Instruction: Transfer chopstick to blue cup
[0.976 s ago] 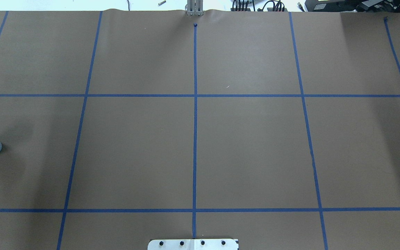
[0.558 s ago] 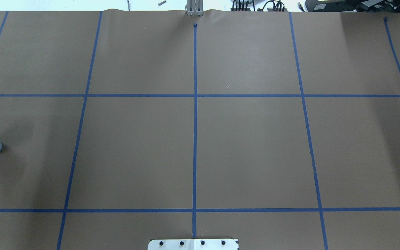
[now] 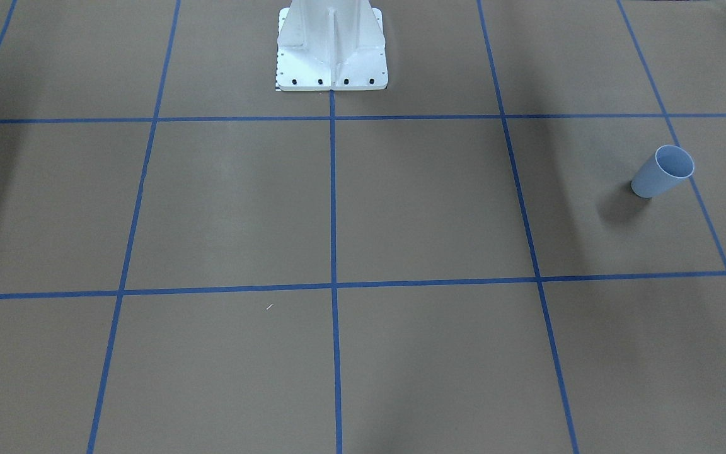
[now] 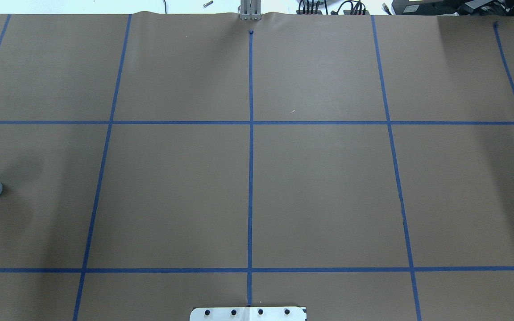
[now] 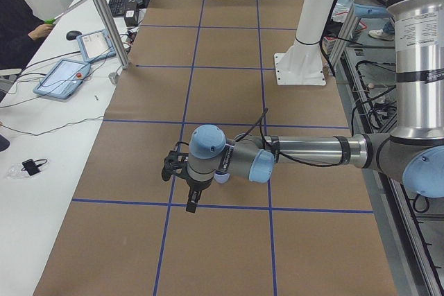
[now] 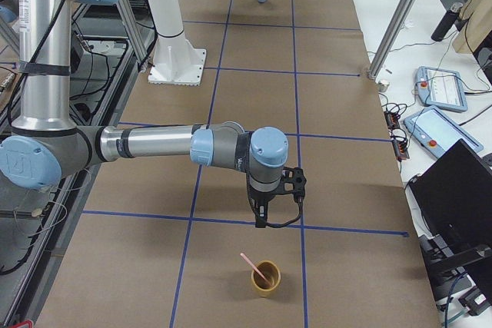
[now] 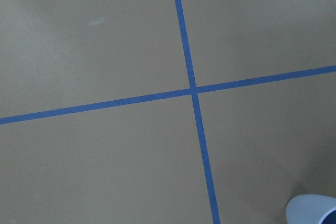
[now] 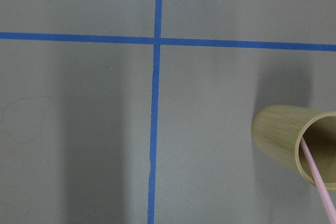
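The right arm's jaws, grip unreadable, hang over the worktop (image 6: 338,113) near the tan cup (image 6: 267,280). There the chopstick (image 6: 252,264) leans, top tipped robotward. The blue cup (image 3: 662,171) stands well apart, near the left arm's jaws, equally unreadable.

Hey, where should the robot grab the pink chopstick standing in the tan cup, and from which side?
Probably the upper end of the chopstick, sticking out past the rim of the tan cup, taken from above. It leans against the rim with its lower part inside the cup, so only that end is free.
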### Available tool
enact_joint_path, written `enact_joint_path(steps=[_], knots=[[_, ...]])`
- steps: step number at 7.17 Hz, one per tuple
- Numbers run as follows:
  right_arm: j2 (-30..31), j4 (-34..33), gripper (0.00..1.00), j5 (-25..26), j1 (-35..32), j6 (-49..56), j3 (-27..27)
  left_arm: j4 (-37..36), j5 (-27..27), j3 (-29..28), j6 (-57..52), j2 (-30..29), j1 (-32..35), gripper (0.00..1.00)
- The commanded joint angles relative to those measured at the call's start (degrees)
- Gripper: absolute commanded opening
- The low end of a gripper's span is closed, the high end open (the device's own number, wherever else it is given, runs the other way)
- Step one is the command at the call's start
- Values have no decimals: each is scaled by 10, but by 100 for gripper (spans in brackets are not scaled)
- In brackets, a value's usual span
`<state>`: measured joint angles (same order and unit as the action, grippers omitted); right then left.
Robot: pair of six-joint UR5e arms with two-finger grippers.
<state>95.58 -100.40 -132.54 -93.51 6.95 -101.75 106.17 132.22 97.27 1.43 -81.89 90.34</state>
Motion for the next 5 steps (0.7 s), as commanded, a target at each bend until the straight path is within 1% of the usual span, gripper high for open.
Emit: enact_joint_path(steps=[1, 3, 5], knots=[[-2, 0, 100, 0, 0, 2, 3, 0, 0, -1, 0, 1, -1, 98], [-1, 0, 100, -1, -1, 2, 2, 1, 2, -2, 0, 1, -3, 98], [0, 0, 100, -2, -17, 3, 0, 5, 9, -9, 1, 1, -12, 98]])
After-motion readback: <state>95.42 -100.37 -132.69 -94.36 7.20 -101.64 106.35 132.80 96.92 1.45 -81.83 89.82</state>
